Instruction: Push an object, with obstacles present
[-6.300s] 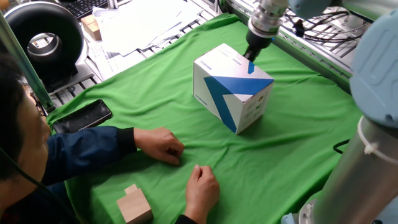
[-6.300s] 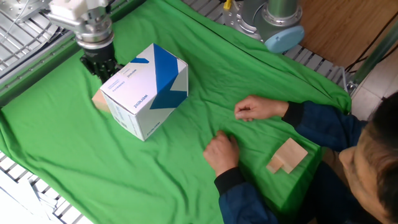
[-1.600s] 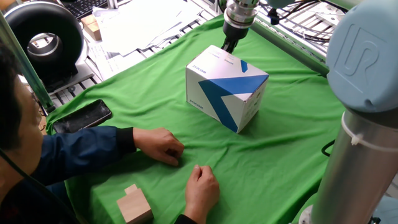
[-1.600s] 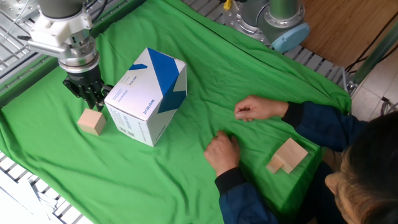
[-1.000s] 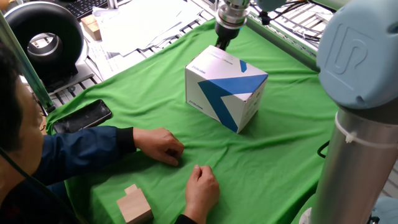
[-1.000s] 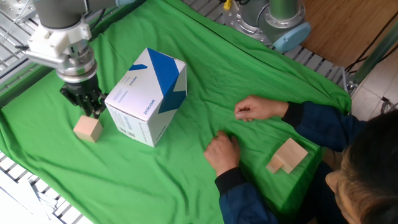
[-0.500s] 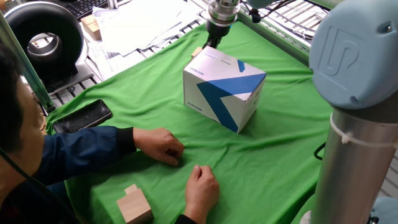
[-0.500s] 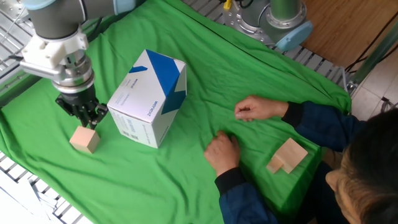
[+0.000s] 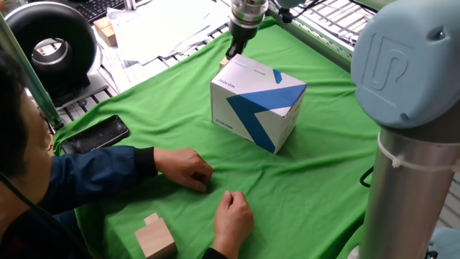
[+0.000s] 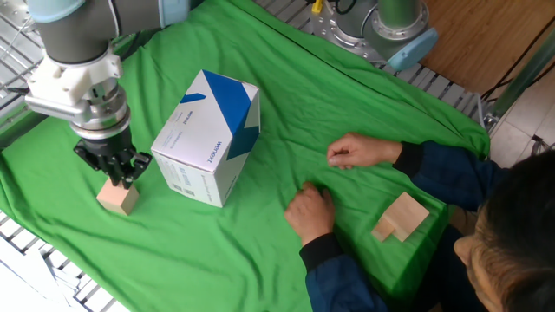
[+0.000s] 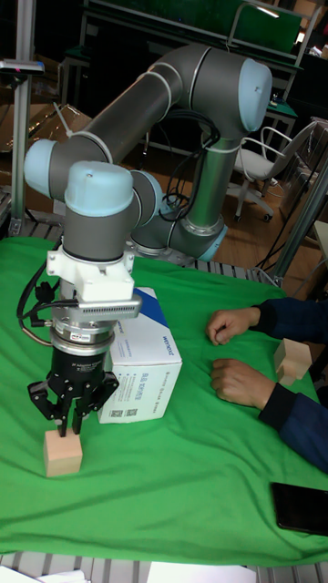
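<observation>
The object, a small light-wood cube (image 10: pixel 117 198), lies on the green cloth just left of the box; it also shows as the cube (image 11: pixel 62 454) in the tall view and as a sliver of cube (image 9: pixel 223 63) behind the box. My gripper (image 10: pixel 121 178) points straight down with its fingers partly open, its tips touching the cube's top far edge. The same gripper (image 11: pixel 69 424) hangs right above the cube, holding nothing. The obstacle, a large white box with blue graphics (image 10: pixel 208 139), stands right beside the gripper (image 9: pixel 233 52).
A person's two hands (image 10: pixel 334 182) rest on the cloth (image 10: pixel 286 69) right of the box. A stepped wooden block (image 10: pixel 399 217) sits near the person, a black phone (image 9: pixel 97 134) at the cloth's edge. Papers (image 9: pixel 165 25) and a round black device (image 9: pixel 50 47) lie beyond it.
The gripper has travelled along the box's side toward the cloth's near edge, pushing the cube ahead of it. The box has turned and shifted slightly. The hands stayed still.
</observation>
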`<action>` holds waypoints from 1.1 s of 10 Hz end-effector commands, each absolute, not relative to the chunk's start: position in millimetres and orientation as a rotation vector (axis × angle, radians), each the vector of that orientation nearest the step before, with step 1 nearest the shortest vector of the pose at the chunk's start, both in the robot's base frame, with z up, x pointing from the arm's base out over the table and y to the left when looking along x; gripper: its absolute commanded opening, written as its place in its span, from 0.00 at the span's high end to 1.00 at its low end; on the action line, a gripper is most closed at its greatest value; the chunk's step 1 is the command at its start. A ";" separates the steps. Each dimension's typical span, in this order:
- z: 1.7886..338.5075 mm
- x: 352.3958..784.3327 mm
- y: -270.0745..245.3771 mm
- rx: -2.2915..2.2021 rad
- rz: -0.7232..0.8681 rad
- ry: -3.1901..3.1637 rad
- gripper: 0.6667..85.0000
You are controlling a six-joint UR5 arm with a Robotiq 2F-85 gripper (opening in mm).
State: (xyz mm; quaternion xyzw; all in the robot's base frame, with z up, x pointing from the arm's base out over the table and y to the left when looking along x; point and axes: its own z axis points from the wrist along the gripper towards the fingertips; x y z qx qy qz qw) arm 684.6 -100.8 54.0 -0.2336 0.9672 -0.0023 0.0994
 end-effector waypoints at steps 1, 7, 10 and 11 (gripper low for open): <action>71.2 689.2 -114.8 -0.938 -0.096 2.767 0.72; 88.5 645.8 -127.1 -1.642 -0.064 2.369 0.81; 79.2 626.3 -140.3 -1.704 -0.062 2.365 1.00; 76.2 611.5 -152.1 -1.779 -0.074 2.402 1.00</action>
